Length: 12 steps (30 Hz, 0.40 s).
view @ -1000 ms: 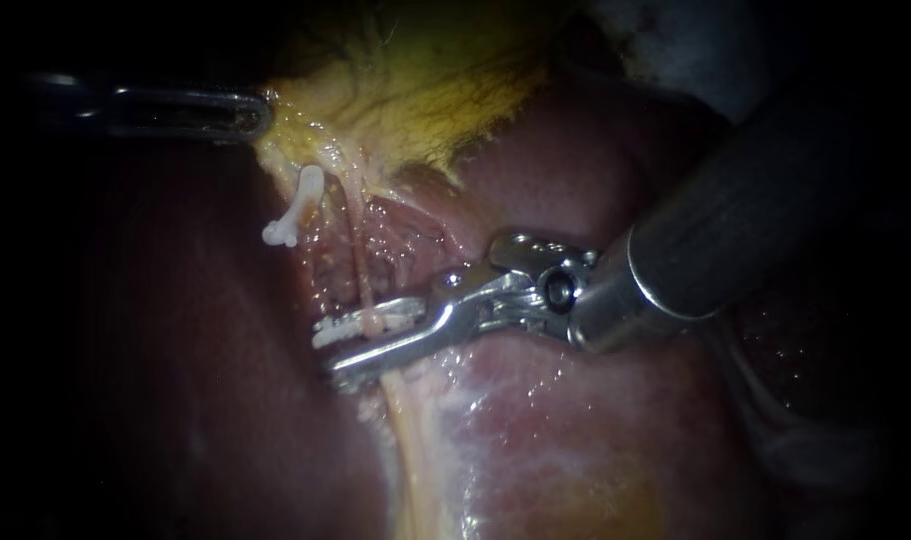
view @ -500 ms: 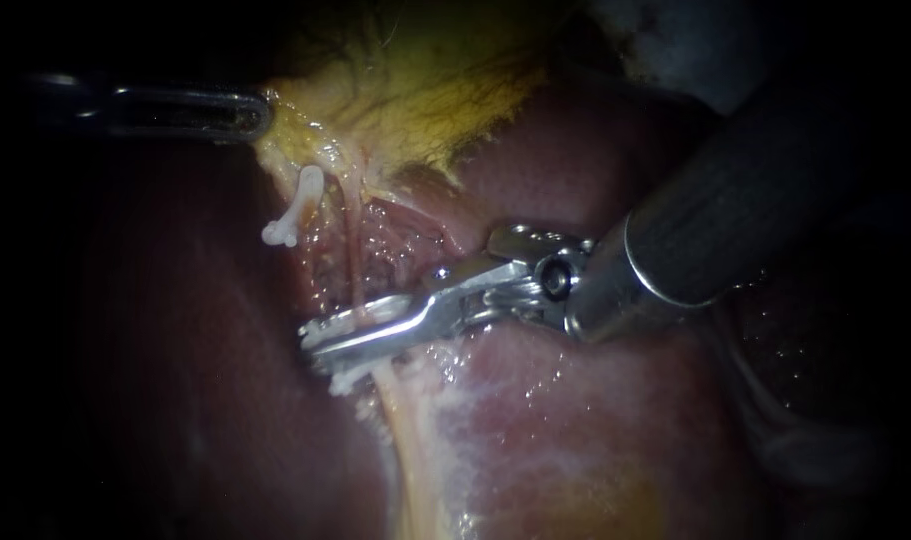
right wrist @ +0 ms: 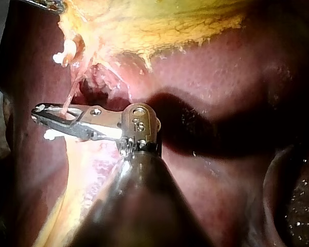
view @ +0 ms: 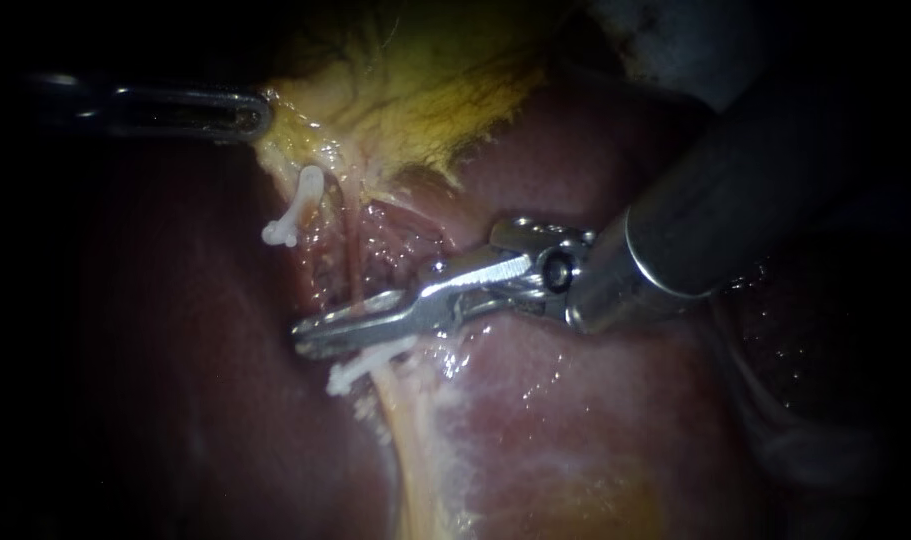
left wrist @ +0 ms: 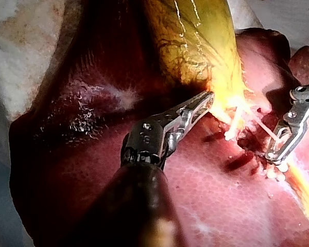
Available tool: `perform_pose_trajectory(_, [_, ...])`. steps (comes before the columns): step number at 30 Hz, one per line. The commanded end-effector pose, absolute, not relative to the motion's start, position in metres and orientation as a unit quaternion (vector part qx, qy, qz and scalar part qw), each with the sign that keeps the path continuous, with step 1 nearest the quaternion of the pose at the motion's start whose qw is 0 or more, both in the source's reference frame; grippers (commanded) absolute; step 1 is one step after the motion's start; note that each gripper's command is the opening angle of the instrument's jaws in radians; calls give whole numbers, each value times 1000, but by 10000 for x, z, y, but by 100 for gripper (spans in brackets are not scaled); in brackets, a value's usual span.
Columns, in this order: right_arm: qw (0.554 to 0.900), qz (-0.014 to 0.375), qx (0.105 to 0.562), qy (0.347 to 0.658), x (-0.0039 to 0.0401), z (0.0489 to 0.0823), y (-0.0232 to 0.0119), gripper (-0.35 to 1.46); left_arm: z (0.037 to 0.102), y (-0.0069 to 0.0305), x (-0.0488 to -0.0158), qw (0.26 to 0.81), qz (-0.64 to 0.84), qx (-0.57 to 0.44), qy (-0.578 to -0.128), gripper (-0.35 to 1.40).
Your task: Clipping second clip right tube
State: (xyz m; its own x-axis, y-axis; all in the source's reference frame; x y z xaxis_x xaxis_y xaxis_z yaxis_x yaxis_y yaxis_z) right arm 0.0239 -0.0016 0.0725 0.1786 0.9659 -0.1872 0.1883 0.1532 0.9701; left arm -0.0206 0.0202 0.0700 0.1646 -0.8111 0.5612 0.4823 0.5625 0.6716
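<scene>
My right instrument [view: 310, 338] comes in from the upper right. Its jaws lie together across the thin pink right tube [view: 355, 270]. In the right wrist view the tube runs in between the jaws [right wrist: 38, 113]. A white clip [view: 365, 368] sits crosswise on the same tube, just under the lower jaw. Another white clip [view: 297, 210] stands on the tube further left, near the gallbladder. My left instrument [view: 255, 113] is shut on the yellow edge of the gallbladder [view: 425, 90] at the upper left and holds it taut.
Dark red liver [view: 575, 430] surrounds the dissected patch. A pale yellowish band [view: 405, 450] runs down from the tube towards the lower edge. The thick shaft of my right instrument [view: 735, 220] covers the upper right.
The right jaws have closed from open around the tube and shifted slightly up. The white clip, earlier hidden behind them, now shows below the lower jaw. The left instrument has not moved.
</scene>
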Motion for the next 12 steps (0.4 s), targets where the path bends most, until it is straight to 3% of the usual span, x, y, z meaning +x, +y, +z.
perform_pose_trajectory(1, [543, 355, 545, 531, 239, 725, -16, -35, 700, 201, -206, 743, -435, 172, -478, -35])
perform_pose_trajectory(12, [543, 355, 545, 531, 238, 728, -17, -35, 700, 202, -206, 743, -435, 172, -478, -35])
